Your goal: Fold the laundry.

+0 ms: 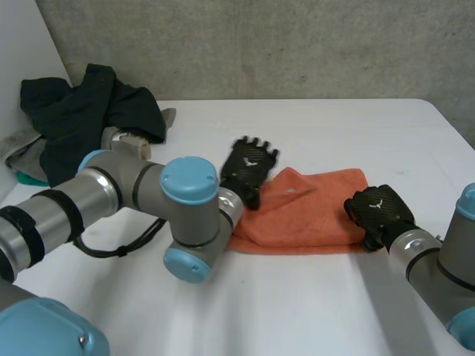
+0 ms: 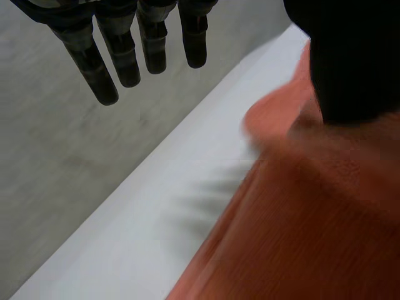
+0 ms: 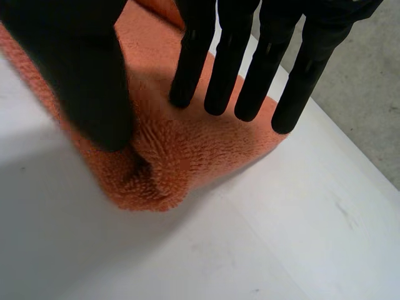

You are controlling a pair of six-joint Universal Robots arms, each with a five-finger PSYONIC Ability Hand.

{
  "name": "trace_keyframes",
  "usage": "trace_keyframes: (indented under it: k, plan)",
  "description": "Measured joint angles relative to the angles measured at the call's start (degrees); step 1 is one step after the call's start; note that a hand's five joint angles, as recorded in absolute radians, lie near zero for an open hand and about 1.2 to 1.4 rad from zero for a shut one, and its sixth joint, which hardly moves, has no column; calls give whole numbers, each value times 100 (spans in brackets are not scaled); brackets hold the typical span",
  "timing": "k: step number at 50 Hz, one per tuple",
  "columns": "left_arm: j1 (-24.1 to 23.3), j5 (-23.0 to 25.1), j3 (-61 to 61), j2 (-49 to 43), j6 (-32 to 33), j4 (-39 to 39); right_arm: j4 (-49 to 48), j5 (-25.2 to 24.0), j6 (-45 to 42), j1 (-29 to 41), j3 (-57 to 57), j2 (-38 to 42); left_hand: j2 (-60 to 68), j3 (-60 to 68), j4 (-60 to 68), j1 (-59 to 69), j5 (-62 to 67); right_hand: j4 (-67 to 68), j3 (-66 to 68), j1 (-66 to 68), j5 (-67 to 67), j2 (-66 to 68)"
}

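Left hand (image 1: 249, 167) hovered with straight, spread fingers above the fuzzy orange towel (image 1: 312, 215); right hand (image 1: 380, 208) pinched its bunched-up edge.

This is looking like a robot lab or test room. Two big robot arms with grey joints and light-blue caps, the left arm (image 1: 111, 193) and the right arm (image 1: 445, 259), are reaching over a plain white table (image 1: 312, 311). A bare grey concrete wall (image 1: 260, 44) is standing right behind it. An orange towel (image 1: 312, 211) and a pile of dark clothes (image 1: 82, 111) are lying on the table.
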Motion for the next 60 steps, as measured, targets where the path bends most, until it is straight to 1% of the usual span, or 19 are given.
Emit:
trace_keyframes:
  k: [3, 9, 17, 24, 27, 29, 30, 32, 36, 38, 39, 40, 41, 43, 50, 52, 55, 56, 60]
  plan:
    - [168, -609, -216, 120, 354, -164, -62, 25, -150, -14, -25, 46, 7, 0, 0, 0, 4, 1656, 1600, 1432, 1625, 1629]
    - [299, -1310, -1020, 768, 922, -620, -90, 115, -584, -49, -5, 46, 7, 0, 0, 0, 22, 2001, 1879, 1432, 1824, 1795]
    - [248, -1338, -2453, 2198, 926, -836, -10, 324, -1138, -46, 5, -74, -4, -18, -31, -28, -21, 2003, 1880, 1432, 1825, 1796]
    - [267, -1243, -3190, 3227, 682, -706, -75, 934, -2404, 96, -299, -283, -157, -135, -215, -168, -251, 2009, 1880, 1432, 1824, 1795]
    - [297, -1172, -3375, 3589, 523, -650, -284, 1074, -2944, 544, -669, -316, -179, -139, -240, -168, -260, 2017, 1887, 1432, 1825, 1796]
    - [314, -1145, -3415, 3680, 470, -633, -393, 1038, -3074, 809, -812, -307, -179, -139, -240, -168, -260, 2019, 1891, 1432, 1825, 1795]
    - [358, -1087, -3468, 3808, 377, -602, -597, 821, -3221, 1355, -1039, -241, -210, -140, -255, -168, -280, 2021, 1897, 1432, 1824, 1795]
    - [405, -1044, -3490, 3872, 312, -567, -761, 522, -3286, 1839, -1194, -119, -224, -140, -255, -168, -280, 2022, 1898, 1432, 1825, 1795]
    - [511, -987, -3506, 3906, 227, -485, -913, -41, -3317, 2481, -1343, 210, -251, -210, -293, -168, -280, 2022, 1898, 1432, 1884, 1795]
    - [564, -973, -3513, 3901, 201, -433, -907, -425, -3307, 2873, -1407, 575, -253, -239, -304, -168, -280, 989, 899, 743, 973, 830]
    - [592, -966, -3519, 3894, 183, -389, -873, -508, -3286, 2999, -1429, 738, -253, -241, -304, -168, -280, -141, -231, -298, -179, -332]
    - [603, -963, -3523, 3890, 174, -366, -863, -511, -3278, 3020, -1432, 769, -253, -241, -304, -168, -280, -141, -231, -298, -179, -332]
    - [625, -951, -3532, 3880, 152, -308, -813, -469, -3209, 3108, -1443, 906, -257, -241, -305, -168, -280, -2051, -2138, -2267, -2158, -2305]
    - [646, -920, -3541, 3867, 113, -204, -761, -318, -3058, 3149, -1441, 989, -271, -241, -305, -168, -280, -3280, -3355, -3475, -3303, -3467]
    - [654, -642, -3447, 3830, -72, 203, -606, 154, -1271, 2791, -1304, 298, -312, -264, -343, -302, -280, -3665, -3730, -3614, -3571, -3725]
    - [632, -459, -3324, 3779, -193, 365, -482, 221, -163, 2504, -1270, -145, -312, -288, -343, -302, -280, -3665, -3730, -3614, -3571, -3725]
    - [594, -265, -3153, 3668, -356, 465, -213, 236, 941, 2188, -1318, -503, -312, -288, -343, -302, -280, -3665, -3730, -3614, -3571, -3725]
    - [548, -130, -3000, 3542, -499, 482, 126, 225, 1613, 1945, -1449, -636, -312, -288, -343, -302, -280, -3665, -3730, -3614, -3571, -3725]
    - [375, 158, -2523, 3075, -902, 313, 1028, 192, 2426, 1534, -1930, -474, -312, -288, -343, -302, -280, -3665, -3730, -3614, -3571, -3725]
